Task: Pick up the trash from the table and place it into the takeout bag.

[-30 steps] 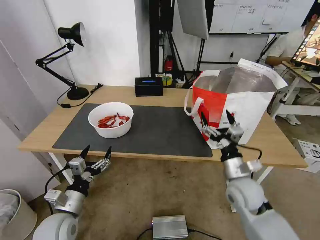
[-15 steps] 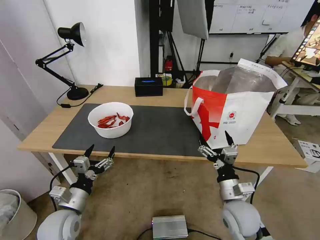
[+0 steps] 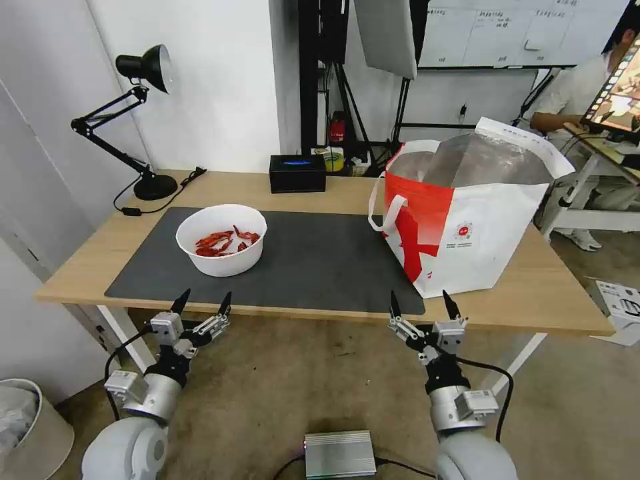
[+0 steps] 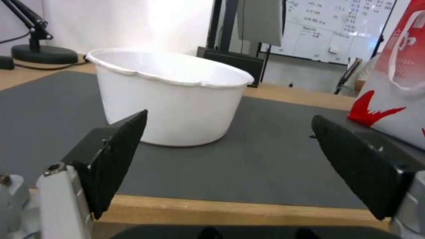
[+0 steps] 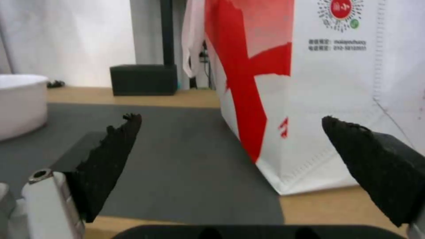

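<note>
Table point(image 3: 320, 187) with white bowl point(image 3: 221, 239), takeout bag point(image 3: 467, 220); both grippers spread.

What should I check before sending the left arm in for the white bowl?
1. Left gripper open and empty, at the table's near edge: ok.
2. White bowl upright on the dark mat, red shells inside: ok.
3. Mat between left gripper and bowl free of obstacles: ok.
4. Takeout bag upright with its mouth open: ok.
5. Right gripper open, empty, low in front of the table edge, off the bowl's route to the bag: ok.
6. Room left inside the bag: cannot tell.
</note>
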